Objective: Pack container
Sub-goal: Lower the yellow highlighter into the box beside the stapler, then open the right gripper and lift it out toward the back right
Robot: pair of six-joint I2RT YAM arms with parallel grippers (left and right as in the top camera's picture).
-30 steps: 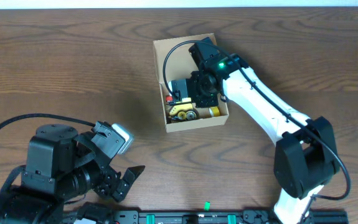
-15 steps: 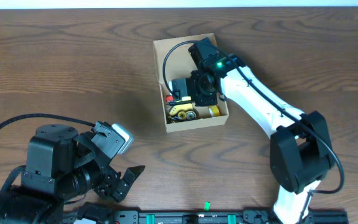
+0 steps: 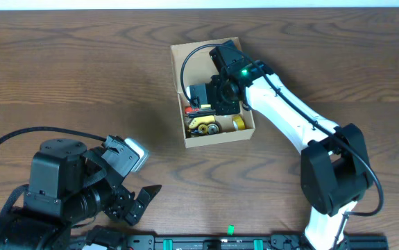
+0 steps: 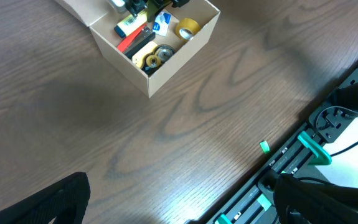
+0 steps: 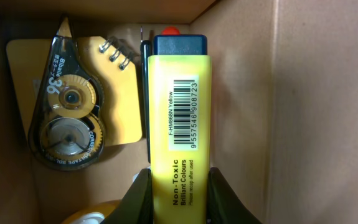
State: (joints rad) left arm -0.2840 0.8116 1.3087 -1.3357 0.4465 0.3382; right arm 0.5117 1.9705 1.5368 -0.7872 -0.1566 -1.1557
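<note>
The container (image 3: 220,139) is a tan cardboard box, open, at the table's middle back. It also shows in the left wrist view (image 4: 185,53) and fills the right wrist view (image 5: 303,112). My right gripper (image 3: 221,97) is inside it, shut on a yellow highlighter (image 5: 179,93) with a dark blue cap, close beside a box wall. A correction tape dispenser (image 5: 66,118) on a yellow pad, a yellow tape roll (image 4: 187,27) and a red item (image 4: 135,40) lie in the box. My left gripper (image 4: 185,211) is open and empty over the table's front left (image 3: 140,198).
A small green piece (image 3: 231,228) lies near the front edge, beside a black rail (image 3: 255,243) with green clips. A black cable (image 3: 192,59) loops over the box's back part. The right arm (image 3: 289,118) stretches from the front right to the box.
My right gripper with the highlighter has shifted slightly toward the far side inside the box. The left arm has not moved.
</note>
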